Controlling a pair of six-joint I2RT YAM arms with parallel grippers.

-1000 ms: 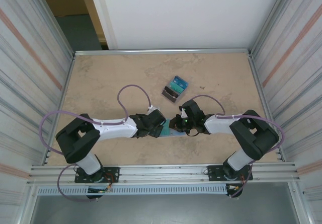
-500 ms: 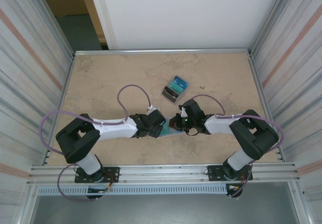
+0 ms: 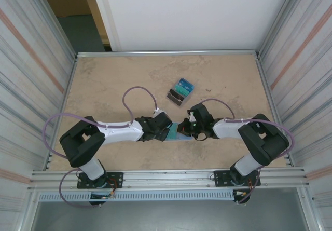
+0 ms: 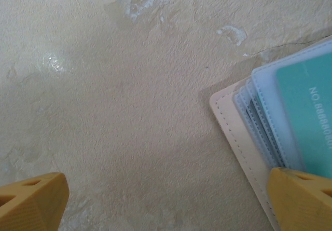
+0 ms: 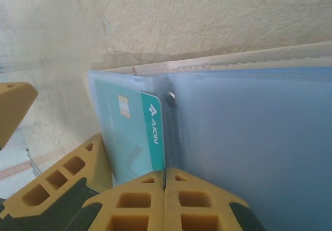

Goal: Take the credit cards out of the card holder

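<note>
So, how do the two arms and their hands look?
The left arm and the right arm have white links and black joints. A thin purple cable loops along each. The fingers are orange-yellow plastic with rectangular holes. A small green light glows near the right wrist.

Teal, pale blue and cream on mottled beige.
The card holder [image 4: 231, 132] has a cream edge with fine stitching and frosted pale blue sleeves. The credit card [image 5: 136, 132] in it is teal with white lettering and a small gold chip. The table [image 4: 129, 111] is sandy beige with whitish blotches. The right gripper [image 5: 165, 185] is orange-yellow with dark insets. The separate card pile [image 3: 180, 92] seems teal, blue and dark grey, though it is small from above.
</note>
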